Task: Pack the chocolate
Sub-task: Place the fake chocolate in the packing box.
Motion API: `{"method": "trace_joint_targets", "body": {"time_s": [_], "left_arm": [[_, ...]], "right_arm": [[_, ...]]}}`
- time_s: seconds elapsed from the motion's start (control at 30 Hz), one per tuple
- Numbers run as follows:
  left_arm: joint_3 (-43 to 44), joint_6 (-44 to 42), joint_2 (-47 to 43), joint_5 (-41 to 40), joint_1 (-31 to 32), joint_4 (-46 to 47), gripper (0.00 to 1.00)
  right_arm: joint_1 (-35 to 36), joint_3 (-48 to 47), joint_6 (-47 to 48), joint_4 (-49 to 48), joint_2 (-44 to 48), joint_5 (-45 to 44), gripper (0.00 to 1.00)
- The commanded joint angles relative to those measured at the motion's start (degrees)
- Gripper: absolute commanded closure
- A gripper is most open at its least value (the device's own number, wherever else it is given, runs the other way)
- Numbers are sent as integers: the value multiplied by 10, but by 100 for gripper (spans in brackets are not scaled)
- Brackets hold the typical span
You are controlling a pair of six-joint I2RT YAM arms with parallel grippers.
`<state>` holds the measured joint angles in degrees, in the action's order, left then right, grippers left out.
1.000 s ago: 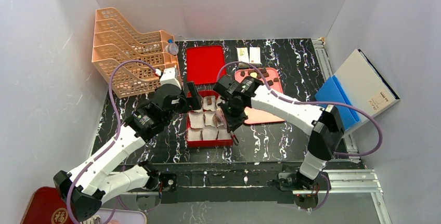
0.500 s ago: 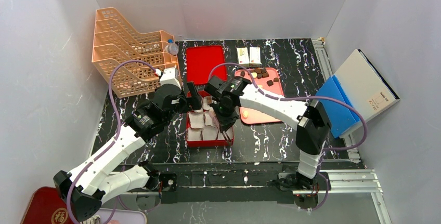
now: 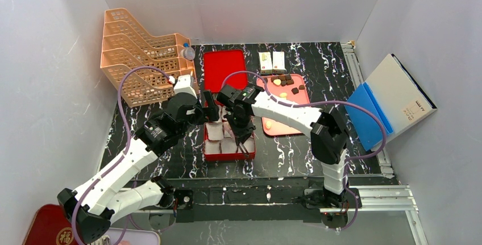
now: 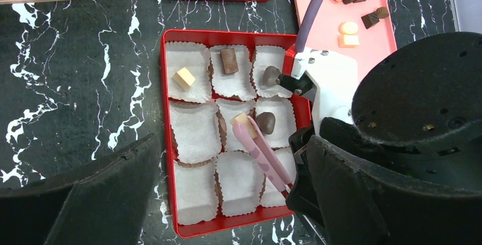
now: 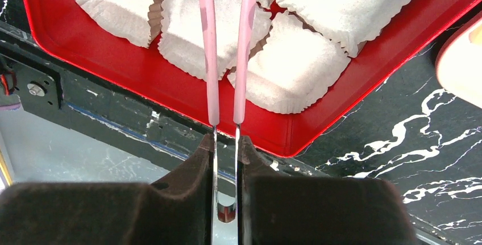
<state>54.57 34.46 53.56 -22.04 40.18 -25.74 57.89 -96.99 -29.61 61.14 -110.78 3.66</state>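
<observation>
The red box (image 4: 166, 142) holds white paper cups. Chocolate lies in some: a tan piece (image 4: 183, 78), a brown block (image 4: 229, 61) and two dark round pieces (image 4: 270, 75) (image 4: 265, 123). My right gripper (image 5: 226, 142) is shut on pink-tipped tweezers (image 5: 210, 57). The tweezers (image 4: 264, 154) pinch a tan chocolate (image 4: 243, 121) over the centre cup. My left gripper (image 4: 227, 160) is open and empty, hovering above the box. More chocolate (image 3: 284, 80) lies on the pink tray (image 3: 295, 121) to the right of the box.
A red lid (image 3: 224, 69) lies behind the box, with two small white cartons (image 3: 271, 60) to its right. A peach file rack (image 3: 139, 52) and a bottle (image 3: 186, 52) stand at the back left. A blue and white box (image 3: 392, 94) leans at the right.
My right arm has moved slightly left and down over the red box, carrying the tan piece in the tweezers. The left arm has not moved.
</observation>
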Motion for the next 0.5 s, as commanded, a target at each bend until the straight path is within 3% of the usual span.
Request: {"method": "trace_joint_targets", "body": {"time_s": [0.0, 0.47], "left_arm": [[4, -8, -13, -14, -4, -14, 2], [2, -6, -17, -12, -4, -21, 1]], "right_arm": [[3, -27, 11, 3, -3, 7, 80], [2, -25, 13, 1, -4, 2, 69]]}}
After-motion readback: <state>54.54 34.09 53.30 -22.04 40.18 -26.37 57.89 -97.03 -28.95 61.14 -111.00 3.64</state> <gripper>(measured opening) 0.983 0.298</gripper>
